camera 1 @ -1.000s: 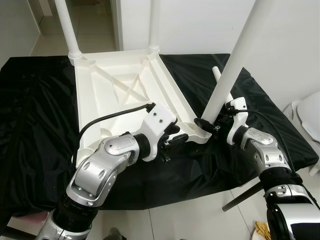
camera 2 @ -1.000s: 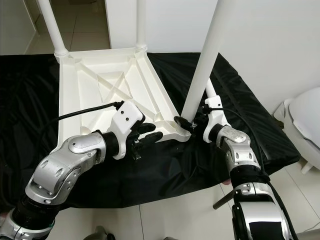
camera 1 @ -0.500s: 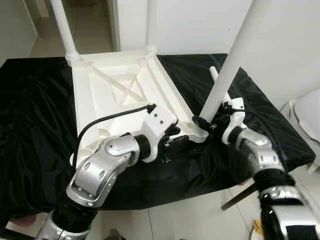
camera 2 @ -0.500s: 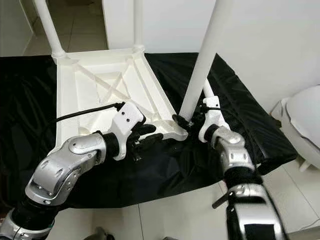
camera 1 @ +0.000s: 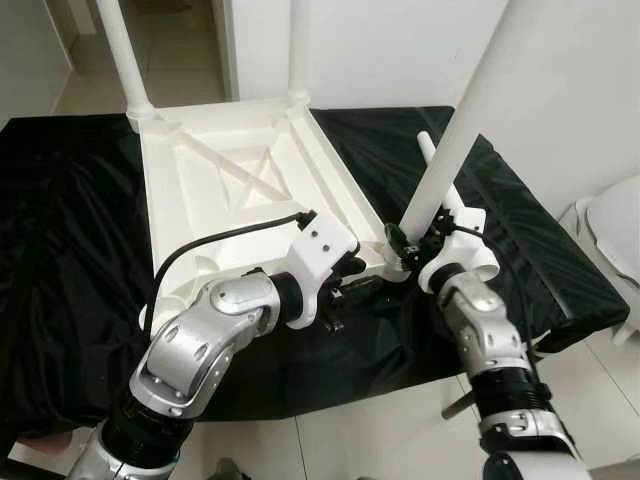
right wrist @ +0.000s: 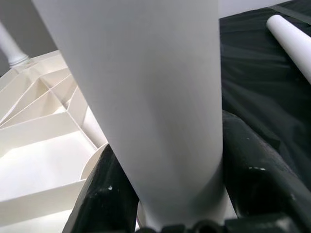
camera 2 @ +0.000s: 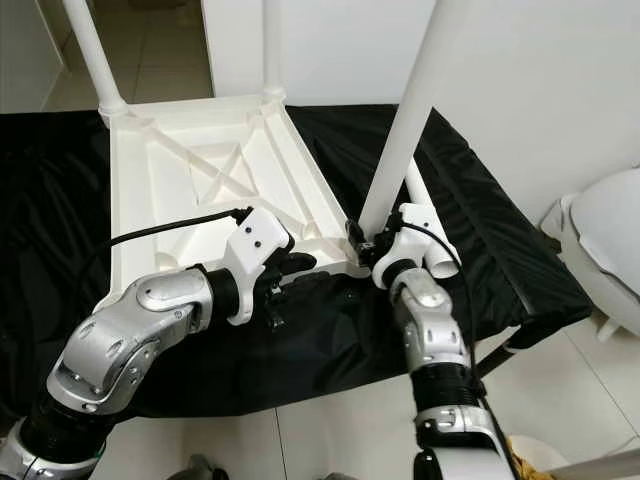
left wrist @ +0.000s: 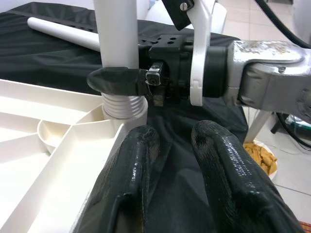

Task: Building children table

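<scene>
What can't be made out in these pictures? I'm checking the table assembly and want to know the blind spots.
- Upside-down white plastic tabletop: its near-left corner is hidden behind the left arm in the eye views.
- Tall white table leg clamped by the right gripper: its top is cut off by the frame edge.
- That leg's ribbed base: how deep it sits in the corner socket is hidden.
- Left gripper: whether it touches the tabletop's edge is unclear.

My two head eyes looked down and forward over the upturned table top (camera 1: 230, 190) on the black cloth (camera 1: 60, 250), both sharing that scene. My left wrist camera faced along its fingers (left wrist: 131, 165) toward the table leg (left wrist: 116, 29). My right wrist camera sat pressed close against that same leg.
</scene>
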You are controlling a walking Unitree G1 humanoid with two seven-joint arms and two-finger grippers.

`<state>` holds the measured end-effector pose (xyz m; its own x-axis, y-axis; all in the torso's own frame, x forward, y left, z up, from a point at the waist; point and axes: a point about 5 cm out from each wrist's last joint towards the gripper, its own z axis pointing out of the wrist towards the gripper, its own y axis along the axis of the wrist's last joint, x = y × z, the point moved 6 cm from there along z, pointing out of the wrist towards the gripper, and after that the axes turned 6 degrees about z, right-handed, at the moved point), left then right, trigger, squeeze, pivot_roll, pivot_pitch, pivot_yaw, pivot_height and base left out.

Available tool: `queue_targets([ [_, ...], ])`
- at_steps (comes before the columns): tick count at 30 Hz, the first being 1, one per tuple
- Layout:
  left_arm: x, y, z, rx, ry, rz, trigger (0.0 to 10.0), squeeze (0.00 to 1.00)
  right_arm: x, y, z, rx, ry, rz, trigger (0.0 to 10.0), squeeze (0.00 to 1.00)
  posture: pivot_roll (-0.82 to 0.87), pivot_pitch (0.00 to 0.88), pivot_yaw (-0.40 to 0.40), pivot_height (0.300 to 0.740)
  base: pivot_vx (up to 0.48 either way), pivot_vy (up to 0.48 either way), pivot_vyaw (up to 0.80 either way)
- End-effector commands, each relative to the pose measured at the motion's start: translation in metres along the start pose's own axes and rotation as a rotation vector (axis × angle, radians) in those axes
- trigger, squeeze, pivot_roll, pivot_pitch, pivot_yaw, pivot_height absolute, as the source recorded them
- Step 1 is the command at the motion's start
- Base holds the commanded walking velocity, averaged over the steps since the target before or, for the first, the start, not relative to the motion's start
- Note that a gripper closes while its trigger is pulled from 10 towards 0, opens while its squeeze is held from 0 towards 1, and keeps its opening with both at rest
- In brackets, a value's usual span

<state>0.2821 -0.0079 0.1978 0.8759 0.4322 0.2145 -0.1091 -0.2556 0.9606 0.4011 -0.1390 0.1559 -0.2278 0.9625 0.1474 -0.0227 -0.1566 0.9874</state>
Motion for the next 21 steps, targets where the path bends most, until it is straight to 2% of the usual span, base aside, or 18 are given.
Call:
queue_targets([
  [1, -0.006, -0.003, 0.000, 0.009, -0.035, -0.007, 10.0, 0.00, -0.002, -0.012, -0.003, 0.038, -0.090, 0.061, 0.0, 0.00, -0.05, 0.064, -0.035, 0.740, 0.000, 0.000, 0.00],
  [9, -0.008, -0.003, 0.002, 0.006, -0.033, -0.012, 10.0, 0.00, 0.016, -0.010, 0.001, 0.021, -0.195, 0.059, 0.0, 0.00, -0.05, 0.054, -0.044, 0.740, 0.000, 0.000, 0.00],
  [11, -0.010, -0.002, 0.002, 0.003, -0.035, -0.015, 10.0, 0.00, 0.023, -0.007, 0.004, 0.001, -0.242, 0.086, 0.0, 0.00, -0.04, 0.049, -0.046, 0.740, 0.000, 0.000, 0.00],
  [21, -0.011, 0.000, 0.003, -0.005, -0.035, -0.019, 10.0, 0.00, 0.031, -0.001, 0.011, -0.021, -0.307, 0.109, 0.0, 0.00, -0.04, 0.044, -0.047, 0.740, 0.000, 0.000, 0.00],
])
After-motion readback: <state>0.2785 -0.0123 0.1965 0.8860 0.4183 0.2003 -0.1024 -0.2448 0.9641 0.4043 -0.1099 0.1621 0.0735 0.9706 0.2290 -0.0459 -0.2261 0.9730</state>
